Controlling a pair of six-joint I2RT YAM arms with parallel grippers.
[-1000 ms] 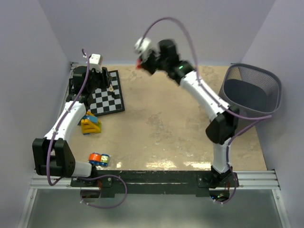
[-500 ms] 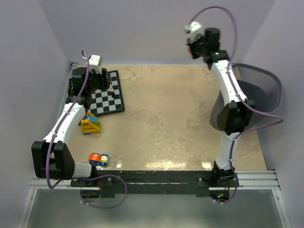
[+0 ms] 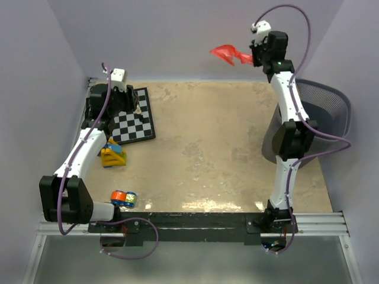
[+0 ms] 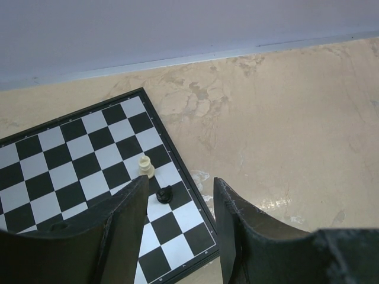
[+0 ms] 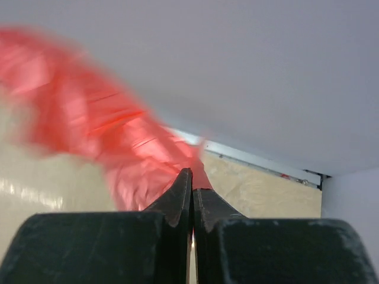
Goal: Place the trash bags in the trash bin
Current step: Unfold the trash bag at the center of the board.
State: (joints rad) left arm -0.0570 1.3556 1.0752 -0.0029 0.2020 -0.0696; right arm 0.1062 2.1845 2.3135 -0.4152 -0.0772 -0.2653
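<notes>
**Bag (image 3: 230, 54) aloft, pointing away from the bin (image 3: 333, 99)**

The right gripper (image 5: 192, 204), clamped shut on the bag's corner, is high beyond the bin's far-left rim. The film stretches leftward, away from the bin. The left gripper (image 4: 177, 228) stands open and empty, far from the bin.

no readable text, labels, brands, numbers or signs on anything

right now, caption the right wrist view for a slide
Right gripper pinched shut on the red trash bag, its film trailing blurred to the left before the wall.
</notes>
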